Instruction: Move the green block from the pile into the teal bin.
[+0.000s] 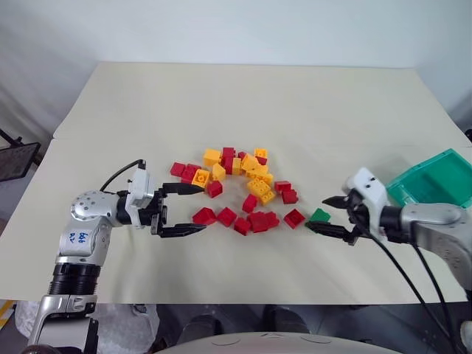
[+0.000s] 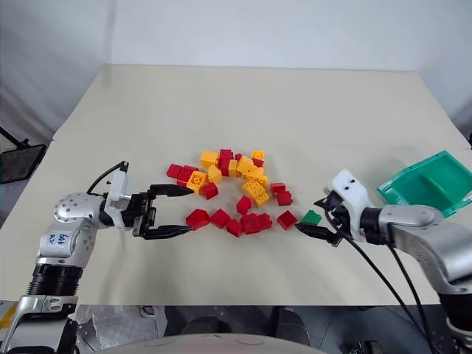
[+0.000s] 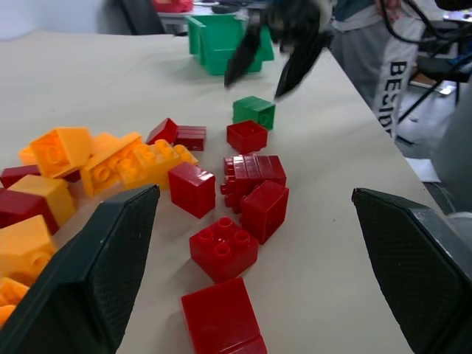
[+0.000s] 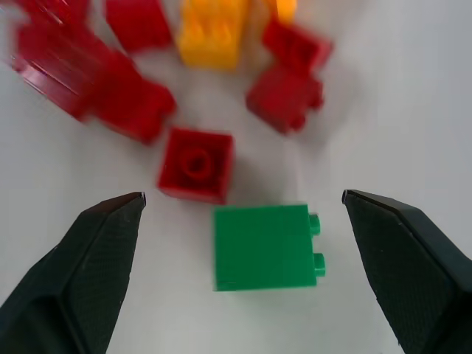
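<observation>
Right gripper (image 1: 335, 215) spread wide, empty, tilted down, fingers straddling the green block (image 1: 318, 216) without touching. Block lies beside the pile (image 1: 240, 190), well short of the teal bin (image 1: 434, 179). Left gripper (image 1: 190, 209) wide, empty, level at the pile's other side.

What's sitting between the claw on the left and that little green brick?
Red bricks from the pile's near edge line the stretch between the open left gripper and the green block, as the head views show.
</observation>
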`<action>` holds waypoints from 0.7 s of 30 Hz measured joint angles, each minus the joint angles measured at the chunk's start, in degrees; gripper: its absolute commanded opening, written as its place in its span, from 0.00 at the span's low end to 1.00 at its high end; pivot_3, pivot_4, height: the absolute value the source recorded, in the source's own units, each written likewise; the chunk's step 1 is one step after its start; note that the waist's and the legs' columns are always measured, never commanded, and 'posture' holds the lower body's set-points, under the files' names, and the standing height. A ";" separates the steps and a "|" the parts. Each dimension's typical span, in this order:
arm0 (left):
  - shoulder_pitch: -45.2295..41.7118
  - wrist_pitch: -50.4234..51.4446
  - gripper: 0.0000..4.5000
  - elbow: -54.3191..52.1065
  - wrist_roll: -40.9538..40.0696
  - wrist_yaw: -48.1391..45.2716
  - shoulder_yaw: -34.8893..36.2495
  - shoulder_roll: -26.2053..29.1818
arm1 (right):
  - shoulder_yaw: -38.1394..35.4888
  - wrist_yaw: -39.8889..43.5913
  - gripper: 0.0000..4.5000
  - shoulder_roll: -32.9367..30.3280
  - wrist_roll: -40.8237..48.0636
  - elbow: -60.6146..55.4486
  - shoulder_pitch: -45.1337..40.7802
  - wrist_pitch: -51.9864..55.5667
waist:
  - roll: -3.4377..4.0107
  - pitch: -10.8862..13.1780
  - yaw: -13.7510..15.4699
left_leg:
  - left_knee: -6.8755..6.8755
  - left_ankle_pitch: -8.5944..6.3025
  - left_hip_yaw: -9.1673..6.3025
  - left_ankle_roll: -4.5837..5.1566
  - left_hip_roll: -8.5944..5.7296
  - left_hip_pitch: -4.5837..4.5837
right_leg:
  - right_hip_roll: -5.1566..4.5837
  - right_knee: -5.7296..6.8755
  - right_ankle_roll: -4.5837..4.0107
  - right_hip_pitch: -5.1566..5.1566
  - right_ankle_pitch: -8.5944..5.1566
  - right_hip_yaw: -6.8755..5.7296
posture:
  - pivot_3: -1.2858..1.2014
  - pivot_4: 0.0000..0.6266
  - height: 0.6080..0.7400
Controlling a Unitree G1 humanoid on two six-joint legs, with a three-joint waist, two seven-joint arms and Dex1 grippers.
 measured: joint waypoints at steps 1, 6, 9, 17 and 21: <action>0.53 0.17 0.99 -0.92 -0.09 0.40 0.32 0.07 | 1.18 -0.01 1.00 0.16 -1.01 0.55 -0.54 -0.04 | 0.00 0.00 -0.09 | -0.01 0.00 0.01 0.00 0.01 0.00 | 0.01 -0.01 0.00 0.00 0.00 -0.02 | 0.52 0.24 1.00; 1.80 0.61 0.99 -2.84 -0.44 2.28 0.87 0.50 | 4.64 0.56 1.00 0.54 -5.23 2.68 -2.10 -1.20 | 0.00 0.00 -0.14 | -0.01 0.00 0.06 -0.01 0.10 0.02 | 0.11 -0.01 0.01 0.01 0.00 -0.06 | 0.52 0.24 1.00; 1.82 0.66 1.00 -2.98 -0.54 2.93 0.83 0.44 | 6.48 1.08 0.96 1.21 -6.93 2.91 -2.56 -1.41 | 0.00 0.00 -0.22 | -0.01 0.00 0.09 -0.02 0.12 0.04 | 0.13 0.00 0.01 0.01 0.00 -0.04 | 0.52 0.24 1.00; 1.55 0.55 1.00 -2.94 -0.76 3.38 0.55 0.02 | 3.29 1.55 0.47 2.08 -7.42 1.16 -2.21 -1.36 | 0.00 0.00 -0.07 | -0.01 0.00 0.09 -0.02 0.12 0.03 | 0.13 -0.01 0.01 0.01 0.00 -0.04 | 0.52 0.24 1.00; 0.74 1.59 1.00 -3.03 -0.94 3.92 -0.27 -0.44 | -4.03 0.46 0.47 2.07 -5.87 -2.18 1.04 0.19 | 0.00 0.00 0.03 | -0.01 0.00 0.09 -0.03 0.11 0.03 | 0.13 -0.01 0.01 0.02 0.00 -0.05 | 0.52 0.24 1.00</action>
